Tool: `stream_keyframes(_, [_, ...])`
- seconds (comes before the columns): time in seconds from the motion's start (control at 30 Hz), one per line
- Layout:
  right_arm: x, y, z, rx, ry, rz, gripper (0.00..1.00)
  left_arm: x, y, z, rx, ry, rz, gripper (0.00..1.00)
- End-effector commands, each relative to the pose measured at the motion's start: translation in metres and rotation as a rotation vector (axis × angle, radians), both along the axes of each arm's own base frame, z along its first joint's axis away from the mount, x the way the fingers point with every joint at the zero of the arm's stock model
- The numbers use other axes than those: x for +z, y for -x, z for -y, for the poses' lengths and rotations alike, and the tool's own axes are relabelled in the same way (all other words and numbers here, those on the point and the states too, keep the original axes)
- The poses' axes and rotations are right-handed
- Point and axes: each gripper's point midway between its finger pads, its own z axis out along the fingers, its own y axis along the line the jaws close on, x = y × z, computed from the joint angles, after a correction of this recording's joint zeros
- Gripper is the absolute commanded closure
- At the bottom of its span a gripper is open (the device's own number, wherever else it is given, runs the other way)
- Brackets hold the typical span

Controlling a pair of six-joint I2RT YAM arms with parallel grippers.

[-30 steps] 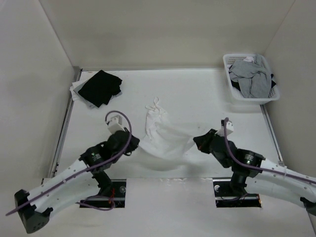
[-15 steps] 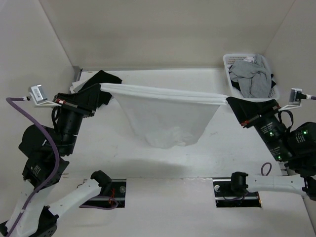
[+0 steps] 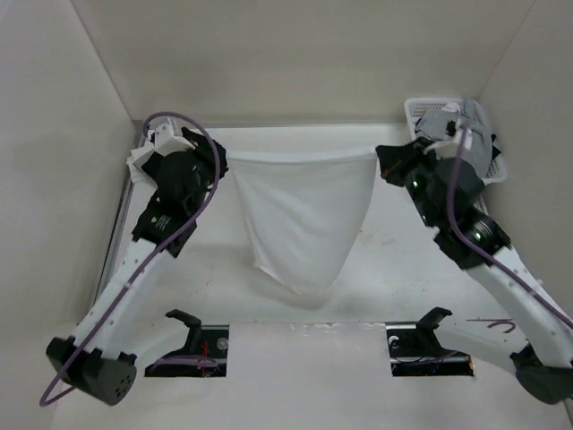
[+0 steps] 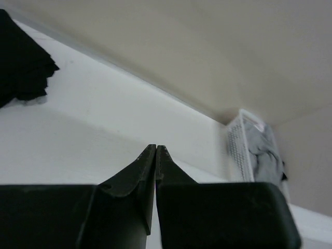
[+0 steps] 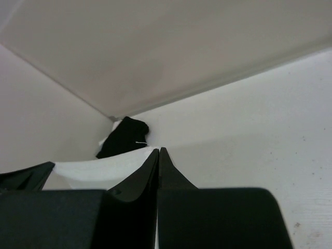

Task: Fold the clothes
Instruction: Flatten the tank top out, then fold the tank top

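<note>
While my left gripper (image 3: 221, 159) and right gripper (image 3: 380, 161) each pinch a top corner, the white garment (image 3: 300, 210) hangs spread between them over the table (image 3: 394, 269). I reckon I'm laying it out; next I should lower it flat and evenly.

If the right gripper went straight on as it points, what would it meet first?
Likely bare table near the back wall; the black garment lies just beside that line. Depth unclear.
</note>
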Motion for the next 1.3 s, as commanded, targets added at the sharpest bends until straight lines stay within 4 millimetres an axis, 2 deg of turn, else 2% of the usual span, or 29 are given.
stream_keyframes(0.0, [0.002,-0.047,-0.038,0.201,-0.079,-0.036,1.0,0.03,-0.045,-0.009,0.008,0.1,0.076,0.98])
stream_keyframes(0.07, [0.026,-0.075,-0.038,0.198,-0.091,-0.007,1.0,0.045,-0.071,-0.009,-0.016,0.14,0.079,0.98])
stream_keyframes(0.1, [0.042,-0.083,-0.037,0.197,-0.095,0.014,1.0,0.056,-0.079,-0.009,-0.026,0.157,0.092,0.98])
stream_keyframes(0.2, [0.089,-0.084,-0.034,0.196,-0.083,0.073,1.0,0.099,-0.081,-0.009,-0.051,0.188,0.167,0.98])
stream_keyframes(0.23, [0.1,-0.082,-0.032,0.192,-0.072,0.091,1.0,0.108,-0.08,-0.01,-0.051,0.19,0.184,0.98])
stream_keyframes(0.3, [0.107,-0.078,-0.03,0.191,-0.062,0.104,1.0,0.119,-0.073,-0.013,-0.055,0.189,0.21,0.98])
stream_keyframes(0.4, [0.09,-0.072,-0.029,0.196,-0.064,0.078,1.0,0.112,-0.064,-0.018,-0.047,0.186,0.205,0.98])
stream_keyframes(0.5, [0.058,-0.065,-0.024,0.184,-0.065,0.046,1.0,0.087,-0.054,-0.019,-0.041,0.183,0.17,0.98])
stream_keyframes(0.6, [-0.003,-0.051,-0.025,0.184,-0.078,-0.034,1.0,0.034,-0.039,-0.015,-0.043,0.171,0.099,0.98])
stream_keyframes(0.67, [-0.056,-0.039,-0.025,0.179,-0.087,-0.102,1.0,-0.022,-0.027,-0.011,-0.054,0.153,0.014,0.97])
stream_keyframes(0.7, [-0.085,-0.031,-0.027,0.183,-0.087,-0.141,1.0,-0.056,-0.02,-0.012,-0.054,0.143,-0.042,0.97])
stream_keyframes(0.8, [-0.167,-0.007,-0.027,0.186,-0.082,-0.257,1.0,-0.15,0.009,-0.02,-0.041,0.134,-0.195,0.97])
stream_keyframes(0.83, [-0.195,0.004,-0.029,0.196,-0.081,-0.303,1.0,-0.176,0.02,-0.026,-0.034,0.128,-0.24,0.97])
stream_keyframes(0.9, [-0.244,0.028,-0.03,0.216,-0.075,-0.39,1.0,-0.213,0.042,-0.032,-0.037,0.127,-0.311,0.97])
stream_keyframes(0.97, [-0.279,0.057,-0.037,0.262,-0.072,-0.459,1.0,-0.233,0.061,-0.035,-0.047,0.125,-0.362,0.98])
stream_keyframes(1.07, [-0.31,0.101,-0.045,0.338,-0.063,-0.544,1.0,-0.246,0.089,-0.029,-0.099,0.119,-0.419,0.98])
stream_keyframes(1.17, [-0.322,0.139,-0.05,0.396,-0.086,-0.623,1.0,-0.251,0.115,-0.014,-0.167,0.126,-0.464,0.98])
stream_keyframes(1.27, [-0.326,0.167,-0.053,0.439,-0.086,-0.673,1.0,-0.259,0.137,-0.003,-0.189,0.142,-0.52,0.98])
